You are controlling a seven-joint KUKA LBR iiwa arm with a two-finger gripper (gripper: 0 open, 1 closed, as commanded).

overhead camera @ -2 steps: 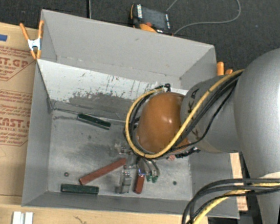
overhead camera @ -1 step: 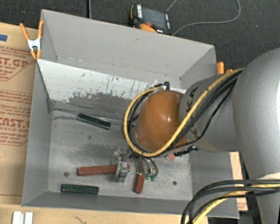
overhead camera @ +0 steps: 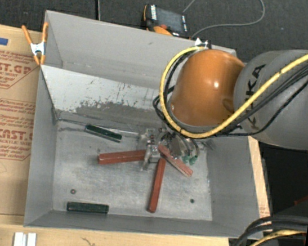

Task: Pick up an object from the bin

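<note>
My gripper [overhead camera: 153, 148] is low in the middle of the bin, under the arm's orange cover. It sits right at the spot where three red-brown bars meet. One red-brown bar [overhead camera: 120, 157] lies flat and points left from the gripper. A second bar [overhead camera: 156, 187] runs from there toward the front wall. A third, paler red bar [overhead camera: 175, 161] lies slanted to the right, partly under the gripper. A small green piece [overhead camera: 189, 160] shows beside that bar's right end.
A dark green bar [overhead camera: 103, 133] lies to the left near the back wall. Another dark green bar [overhead camera: 87, 208] lies along the front wall at the left. The arm and its cover hide the bin's back right part.
</note>
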